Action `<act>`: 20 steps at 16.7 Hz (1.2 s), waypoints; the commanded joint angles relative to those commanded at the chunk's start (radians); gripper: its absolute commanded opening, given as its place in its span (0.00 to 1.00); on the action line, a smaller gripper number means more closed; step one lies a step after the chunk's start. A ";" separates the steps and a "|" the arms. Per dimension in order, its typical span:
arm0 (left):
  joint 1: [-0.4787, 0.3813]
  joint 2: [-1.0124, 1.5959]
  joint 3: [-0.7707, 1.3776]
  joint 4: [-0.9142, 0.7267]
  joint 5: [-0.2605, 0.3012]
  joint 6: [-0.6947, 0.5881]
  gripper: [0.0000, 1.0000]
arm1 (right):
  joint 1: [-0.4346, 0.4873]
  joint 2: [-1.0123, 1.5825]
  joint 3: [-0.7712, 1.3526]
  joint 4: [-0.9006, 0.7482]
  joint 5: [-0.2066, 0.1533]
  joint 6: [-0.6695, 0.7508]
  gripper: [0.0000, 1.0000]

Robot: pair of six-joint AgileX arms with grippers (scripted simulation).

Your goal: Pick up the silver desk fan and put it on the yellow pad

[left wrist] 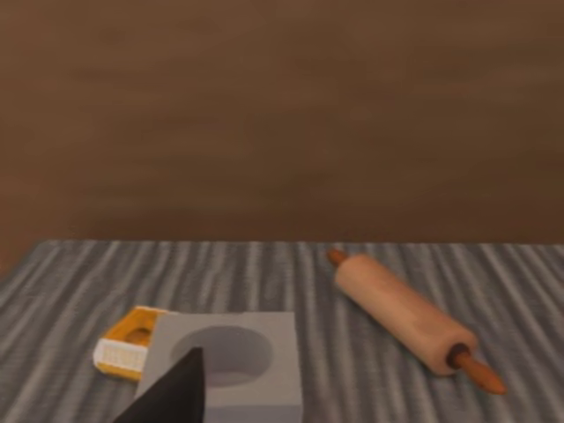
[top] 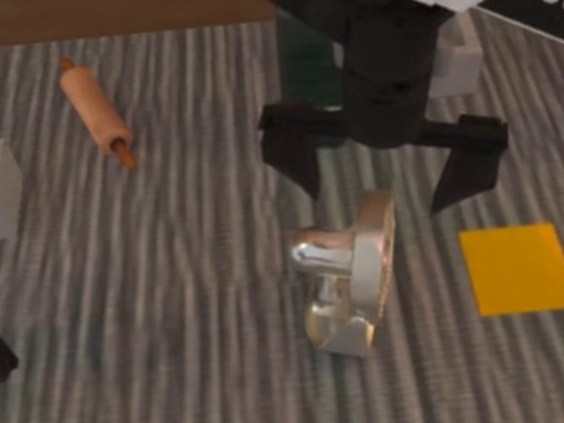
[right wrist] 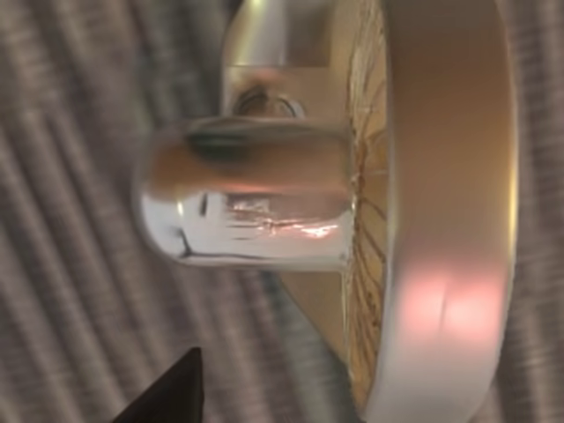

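Near the middle of the table, the silver desk fan stood on the striped grey surface, its ring-shaped head turned toward the table's right side and its rounded motor housing toward the left. Our right gripper hung just beyond the fan's far side, its two dark fingers spread wide and clear of the chrome. The right wrist view was filled by the fan's housing and ring, with one fingertip at the edge. The yellow pad lay flat to the fan's right, near it but apart, with nothing on it. Our left arm was parked at the table's left edge; we could not tell how its gripper stood. A grey block with a round hollow and a wooden rolling pin lay on the left.
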 joint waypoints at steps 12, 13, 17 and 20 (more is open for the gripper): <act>0.000 0.000 0.000 0.000 0.000 0.000 1.00 | 0.005 0.009 -0.117 0.115 0.000 0.009 1.00; 0.000 0.000 0.000 0.000 0.000 0.000 1.00 | 0.006 0.008 -0.147 0.145 0.000 0.010 1.00; 0.000 0.000 0.000 0.000 0.000 0.000 1.00 | 0.008 0.008 -0.192 0.190 0.000 0.011 1.00; 0.000 0.000 0.000 0.000 0.000 0.000 1.00 | 0.008 0.008 -0.192 0.190 0.000 0.011 0.92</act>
